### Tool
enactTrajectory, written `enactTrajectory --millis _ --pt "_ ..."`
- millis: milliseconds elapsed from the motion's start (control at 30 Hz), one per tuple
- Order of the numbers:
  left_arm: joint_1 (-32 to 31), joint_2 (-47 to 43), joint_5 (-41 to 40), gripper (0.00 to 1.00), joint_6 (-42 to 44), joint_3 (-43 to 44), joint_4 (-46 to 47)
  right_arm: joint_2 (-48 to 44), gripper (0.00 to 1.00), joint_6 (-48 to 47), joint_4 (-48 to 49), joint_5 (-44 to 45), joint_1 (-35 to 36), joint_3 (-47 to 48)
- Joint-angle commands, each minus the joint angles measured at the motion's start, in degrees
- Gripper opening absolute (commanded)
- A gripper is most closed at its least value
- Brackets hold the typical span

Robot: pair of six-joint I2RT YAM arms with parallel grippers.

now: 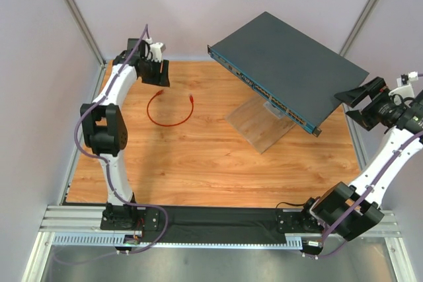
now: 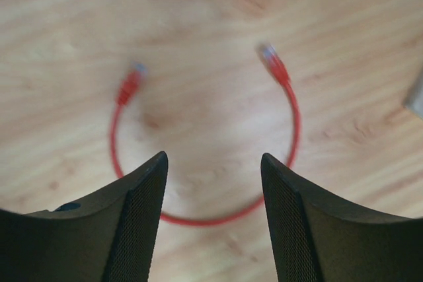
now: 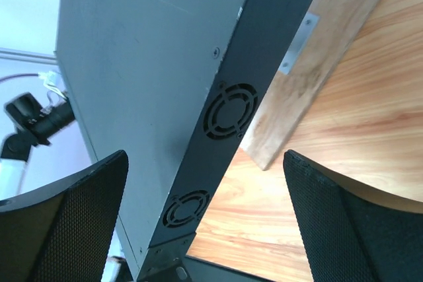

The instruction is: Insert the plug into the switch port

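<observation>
We see the left gripper (image 2: 213,163) with its two black fingers (image 2: 142,216) spread apart and nothing between them, hovering over the wooden table (image 2: 198,4). The red cable (image 2: 294,130) curls in an open loop, its lower arc passing beneath the fingers at the bottom of the frame. The plug (image 2: 274,65) lies above and just right of the right-hand finger, apart from it. The cable's other end (image 2: 130,84) lies at upper left, blurred.

In the overhead view the left gripper (image 1: 157,77) sits at upper left, with the loop just below it and the plug (image 1: 192,99) pointing toward the back wall.

The right gripper (image 3: 205,163) is also spread wide and holds nothing. Between its fingers we see the switch (image 3: 231,110) from its vented side, propped on a wooden stand (image 3: 310,77).

From above, the switch port (image 1: 264,90) is one of a row along the switch's front face, well apart from the plug. The right gripper (image 1: 360,104) hovers at the box's right corner.
</observation>
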Motion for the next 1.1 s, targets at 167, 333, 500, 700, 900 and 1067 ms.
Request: enactTrajectory --millis 167,333,500,700,900,1067 --pt "4.88 15.11 2.88 0.64 11.14 18.45 -6.45 -0.91 1.00 -9.25 -4.84 7.18 -0.51 10.26" --pt "4.88 19.06 1.56 0.64 13.16 21.09 -4.69 -2.23 1.00 -9.52 -3.53 8.07 -0.51 13.43" --pt "4.88 22.40 -0.89 0.63 15.27 21.27 -4.77 -3.55 1.00 -8.46 -1.68 6.14 -0.51 15.28" --pt "4.88 25.40 -3.01 0.59 16.41 23.02 -6.27 -5.48 1.00 -6.97 2.10 2.36 -0.51 15.63" --pt "4.88 27.94 -3.89 0.53 16.15 26.98 -9.08 -6.54 1.00 -5.04 5.87 -2.04 -0.51 15.55" --pt "4.88 28.12 -3.45 0.39 15.45 26.11 -11.10 -8.47 1.00 -3.19 10.00 -5.99 -0.42 13.88"
